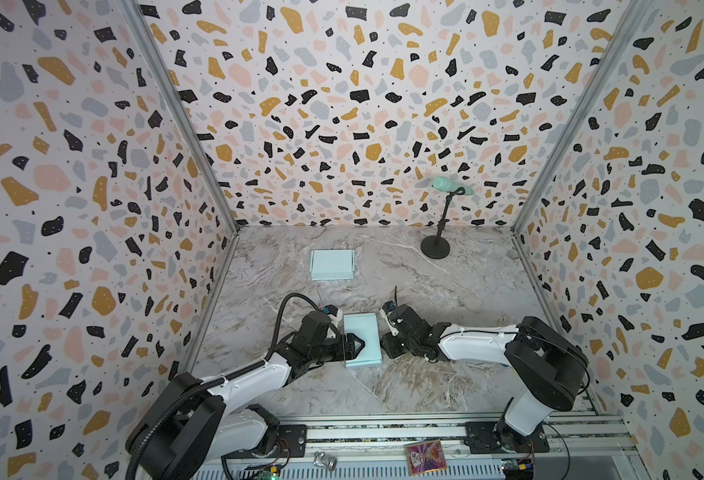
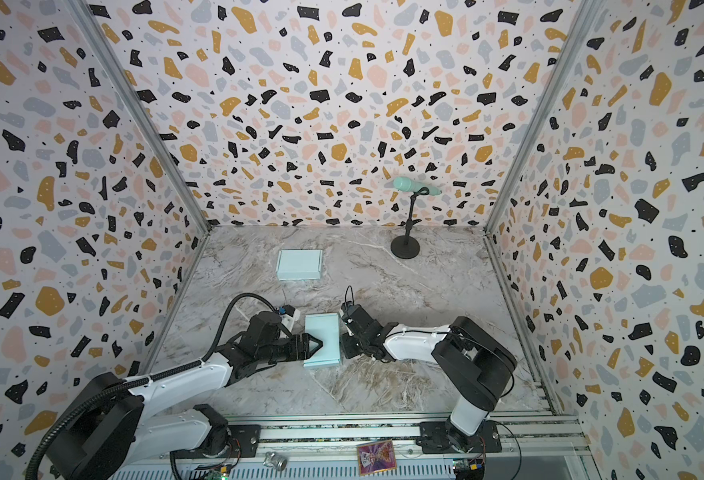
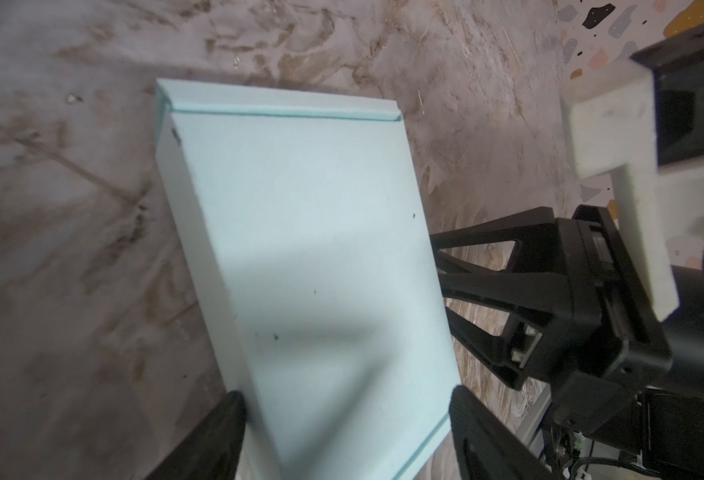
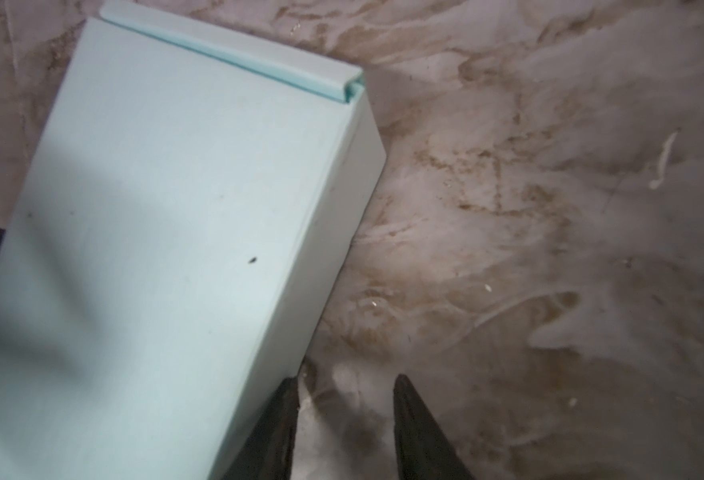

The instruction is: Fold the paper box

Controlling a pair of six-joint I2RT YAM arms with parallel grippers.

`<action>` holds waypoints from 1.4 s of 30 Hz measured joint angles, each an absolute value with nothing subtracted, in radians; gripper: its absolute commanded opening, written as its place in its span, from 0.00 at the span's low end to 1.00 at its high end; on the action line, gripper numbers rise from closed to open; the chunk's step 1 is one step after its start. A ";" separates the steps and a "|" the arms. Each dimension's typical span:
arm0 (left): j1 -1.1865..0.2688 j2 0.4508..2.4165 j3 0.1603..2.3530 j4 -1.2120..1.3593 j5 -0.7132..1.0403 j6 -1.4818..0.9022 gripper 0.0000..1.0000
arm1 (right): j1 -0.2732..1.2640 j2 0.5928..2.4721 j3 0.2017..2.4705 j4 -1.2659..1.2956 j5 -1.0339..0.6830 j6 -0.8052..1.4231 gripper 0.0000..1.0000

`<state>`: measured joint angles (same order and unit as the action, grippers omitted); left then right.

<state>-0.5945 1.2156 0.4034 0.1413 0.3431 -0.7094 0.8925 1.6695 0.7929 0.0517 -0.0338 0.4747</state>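
Observation:
A pale blue paper box [image 1: 370,328] [image 2: 327,330] lies flat and closed on the marble table, between my two arms in both top views. My left gripper [image 1: 360,345] [image 2: 318,345] reaches over its left part. In the left wrist view that gripper [image 3: 346,397] is open wide, one fingertip at each side of the box [image 3: 308,249]. My right gripper [image 1: 385,338] [image 4: 347,378] is open at the box's right side. Only bare table shows between its fingers, and one finger [image 4: 288,399] stands against the box's side wall [image 4: 342,232].
A second pale blue box [image 1: 332,264] lies further back on the left. A microphone on a black stand [image 1: 436,245] is at the back right. A metal rail [image 1: 383,432] with a colourful card [image 1: 425,457] and a small metal part [image 1: 325,460] runs along the front edge. Patterned walls enclose three sides.

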 measured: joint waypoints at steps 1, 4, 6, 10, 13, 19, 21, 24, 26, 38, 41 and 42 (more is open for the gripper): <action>-0.601 1.219 0.403 0.144 0.334 -0.716 0.78 | 0.892 1.671 0.796 0.051 -0.030 0.475 0.40; -0.618 1.228 0.403 0.149 0.313 -0.731 0.77 | 0.892 1.679 0.806 0.048 -0.021 0.479 0.40; -0.624 1.234 0.403 0.157 0.304 -0.741 0.77 | 0.893 1.679 0.807 0.046 -0.012 0.482 0.40; -0.630 1.238 0.403 0.160 0.294 -0.749 0.76 | 0.896 1.680 0.810 0.042 -0.002 0.485 0.40; -0.629 1.237 0.403 0.156 0.291 -0.745 0.77 | 0.896 1.680 0.810 0.038 0.001 0.485 0.40; -0.614 1.209 0.403 0.129 0.313 -0.725 0.78 | 0.896 1.636 0.758 0.049 -0.022 0.486 0.40; -0.614 1.194 0.403 0.120 0.320 -0.718 0.78 | 0.896 1.604 0.727 0.046 -0.032 0.490 0.40; -0.614 1.158 0.393 0.104 0.329 -0.717 0.79 | 0.896 1.570 0.696 0.045 -0.039 0.497 0.40; -0.619 1.131 0.376 0.094 0.331 -0.719 0.80 | 0.898 1.555 0.679 0.045 -0.043 0.506 0.40; -0.675 1.059 0.309 0.070 0.323 -0.771 0.78 | 0.951 1.524 0.640 0.058 -0.045 0.561 0.40; -0.692 1.059 0.301 0.077 0.315 -0.785 0.77 | 0.960 1.525 0.640 0.060 -0.045 0.567 0.40; -0.698 1.060 0.300 0.078 0.313 -0.791 0.76 | 0.963 1.525 0.640 0.060 -0.045 0.569 0.40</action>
<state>-0.6975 1.0595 0.3004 0.0780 0.3126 -0.7910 0.9627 1.5246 0.6403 0.0605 -0.0448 0.5686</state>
